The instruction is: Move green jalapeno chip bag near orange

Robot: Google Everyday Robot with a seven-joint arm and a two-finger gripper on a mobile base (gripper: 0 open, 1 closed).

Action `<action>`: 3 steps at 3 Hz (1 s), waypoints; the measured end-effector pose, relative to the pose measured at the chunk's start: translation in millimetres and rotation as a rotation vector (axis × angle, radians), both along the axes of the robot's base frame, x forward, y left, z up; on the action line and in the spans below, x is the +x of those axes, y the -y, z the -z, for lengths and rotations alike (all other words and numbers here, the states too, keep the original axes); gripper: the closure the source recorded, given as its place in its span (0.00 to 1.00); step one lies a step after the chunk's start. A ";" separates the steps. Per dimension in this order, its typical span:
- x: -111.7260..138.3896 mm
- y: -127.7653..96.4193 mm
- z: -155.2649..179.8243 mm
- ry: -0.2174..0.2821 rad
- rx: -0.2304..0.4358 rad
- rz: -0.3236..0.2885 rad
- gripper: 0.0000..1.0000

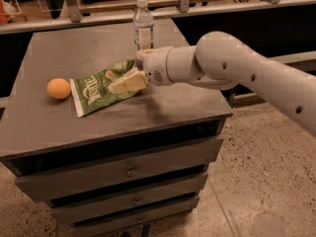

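The green jalapeno chip bag [97,91] lies flat on the grey cabinet top [74,48], its white edge strip at the left end. The orange [59,88] sits just left of that strip, a small gap away. My gripper [126,82] is at the bag's right end, over or on its upper right corner, with the white arm reaching in from the right. The gripper hides that corner of the bag.
A clear water bottle [143,25] stands upright behind the gripper near the back of the top. The cabinet has drawers [129,171] below. A wooden rail [207,4] runs behind. Speckled floor [256,172] lies to the right.
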State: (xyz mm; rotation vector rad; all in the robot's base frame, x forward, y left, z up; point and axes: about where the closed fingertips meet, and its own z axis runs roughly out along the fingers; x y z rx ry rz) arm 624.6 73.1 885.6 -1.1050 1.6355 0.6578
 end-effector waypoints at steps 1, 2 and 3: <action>2.7 22.7 -5.0 0.017 0.006 0.054 0.00; 4.8 61.6 -13.7 0.049 -0.011 0.136 0.00; 0.6 100.4 -21.5 0.072 -0.033 0.233 0.00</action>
